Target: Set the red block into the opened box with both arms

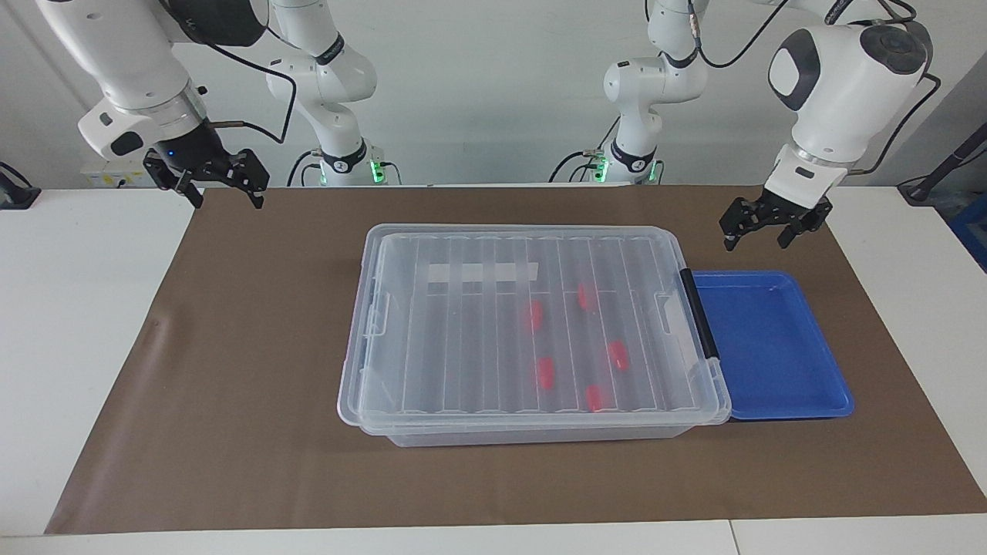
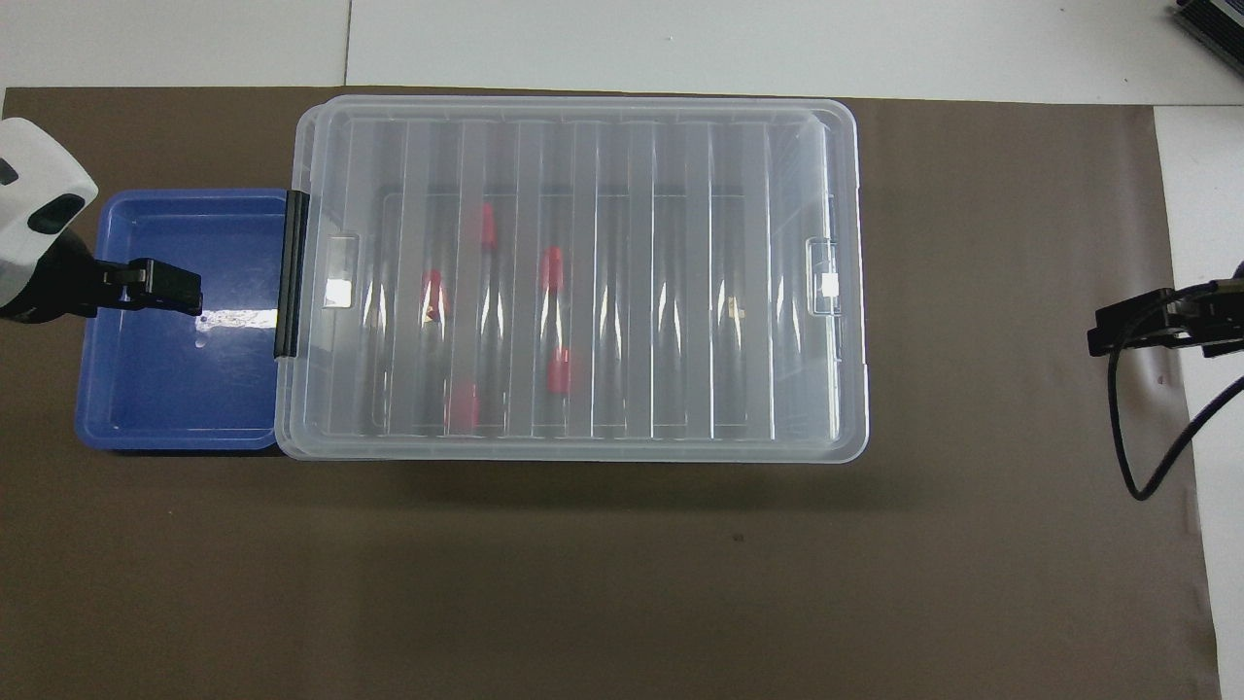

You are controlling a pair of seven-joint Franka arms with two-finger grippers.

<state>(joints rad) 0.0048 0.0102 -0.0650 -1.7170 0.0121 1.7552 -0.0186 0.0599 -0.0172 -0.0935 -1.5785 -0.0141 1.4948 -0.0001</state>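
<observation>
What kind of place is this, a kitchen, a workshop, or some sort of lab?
Most likely a robotics lab: two big white jointed robot arms stand at a white table covered by a brown mat, with a large clear plastic lidded bin staged between them.

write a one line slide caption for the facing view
Five red blocks sit inside the lidded clear box beside an empty blue tray, while the left gripper and right gripper hover open.

Through the ribbed lid [image 1: 532, 308] I get the red blocks [image 1: 545, 372] only as smeared shapes. The overhead view's edges cut off both arms, and the blue tray [image 1: 779, 347] runs partly under the box [image 1: 532, 428].
</observation>
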